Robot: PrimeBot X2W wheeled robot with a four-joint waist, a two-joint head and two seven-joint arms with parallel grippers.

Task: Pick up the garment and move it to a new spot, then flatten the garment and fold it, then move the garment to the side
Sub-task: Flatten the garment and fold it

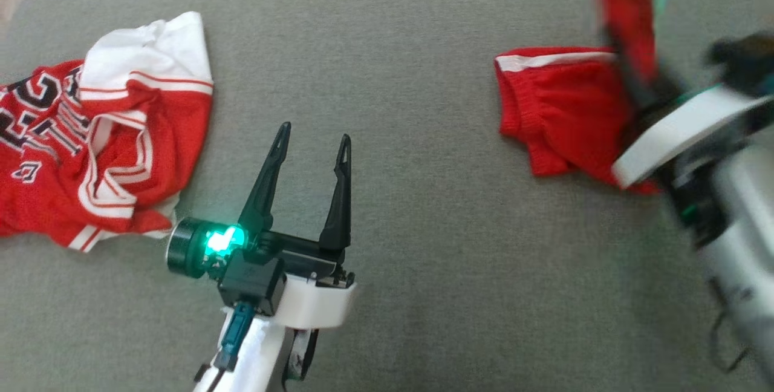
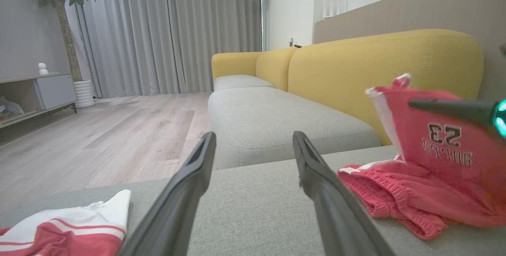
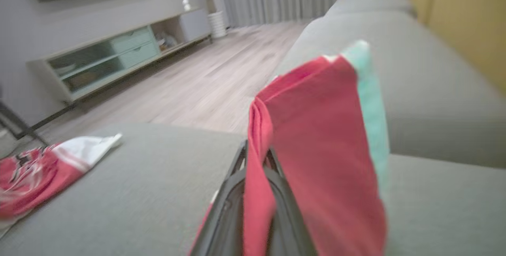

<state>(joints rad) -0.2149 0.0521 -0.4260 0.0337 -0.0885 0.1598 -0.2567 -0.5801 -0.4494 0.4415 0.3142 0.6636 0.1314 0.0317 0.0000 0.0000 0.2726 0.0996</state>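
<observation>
The right claw (image 3: 257, 155) pinches a fold of the red mesh shorts (image 1: 559, 107), one part raised and blurred while the gathered, white-striped remainder rests on the grey woven sofa cushion (image 1: 411, 210) at the robot's right. The left claw (image 1: 314, 135) hovers over bare upholstery, its tapered dark fingers spread. A crumpled red-and-white jersey (image 1: 97, 138) lies far left

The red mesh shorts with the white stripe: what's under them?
A grey fabric sofa cushion lies under the shorts. The right gripper holds one end raised above it. Anything beneath the bunched cloth is covered.
</observation>
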